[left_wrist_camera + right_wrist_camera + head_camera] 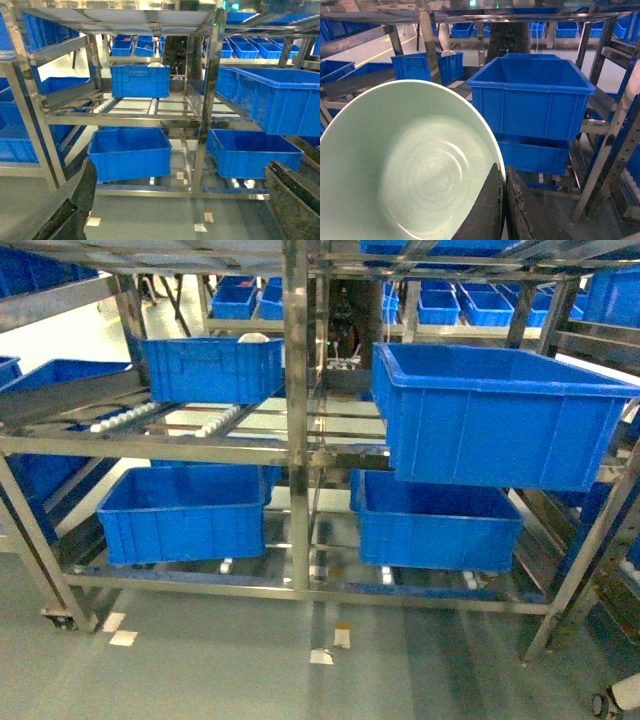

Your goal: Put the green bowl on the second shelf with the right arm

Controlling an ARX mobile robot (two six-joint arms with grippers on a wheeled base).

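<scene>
The pale green bowl fills the left of the right wrist view, its hollow turned toward the camera. My right gripper is shut on the bowl's right rim, one dark finger inside the bowl and one outside. The second shelf is the steel level with white roller tracks in the middle of the rack; it also shows in the left wrist view as the second shelf. My left gripper is open and holds nothing, well in front of the rack. Neither gripper nor the bowl shows in the head view.
On the second shelf a small blue bin with a white domed object sits at the back left, and a large blue bin on the right. Two blue bins stand on the lowest level. A steel post divides the bays.
</scene>
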